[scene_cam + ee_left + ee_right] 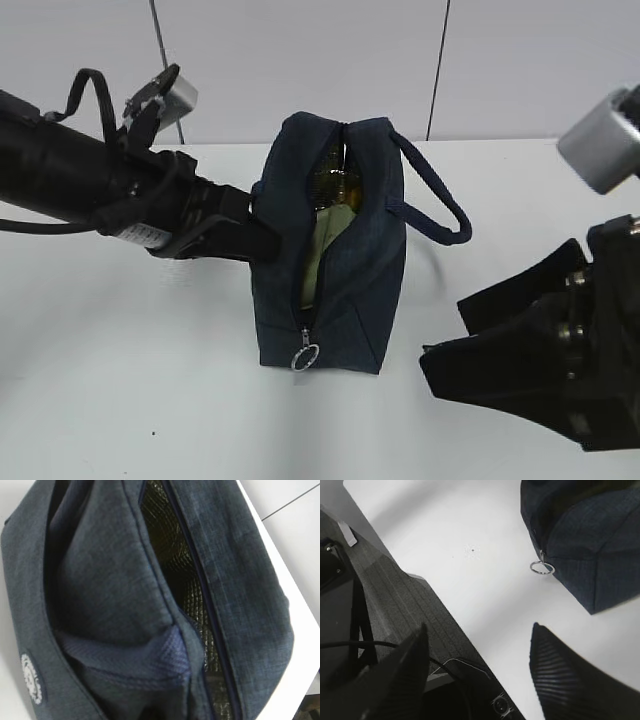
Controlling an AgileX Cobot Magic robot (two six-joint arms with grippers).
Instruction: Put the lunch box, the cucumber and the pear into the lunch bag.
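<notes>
The navy lunch bag (pixel 370 290) stands on end mid-table, its zipper parted along the top and front. Through the gap shows the pale green lunch box (pixel 320 255), with a yellowish glint above it that I cannot name. The cucumber and the pear are hidden. My left gripper (pixel 262 240) presses against the bag's left side; its fingertips are lost in the fabric. The left wrist view is filled by the lunch bag (pixel 100 580) and its foil-lined opening (pixel 190 590). My right gripper (pixel 442 335) (pixel 480 630) hangs open and empty to the bag's right, near the table's front edge.
The zipper's metal ring pull (pixel 305 357) (pixel 542 568) lies at the bag's foot. The loop handle (pixel 440 195) sticks out to the right. White table (pixel 120 380) lies all round. Beyond the table edge are a dark floor mat and cables (pixel 385 610).
</notes>
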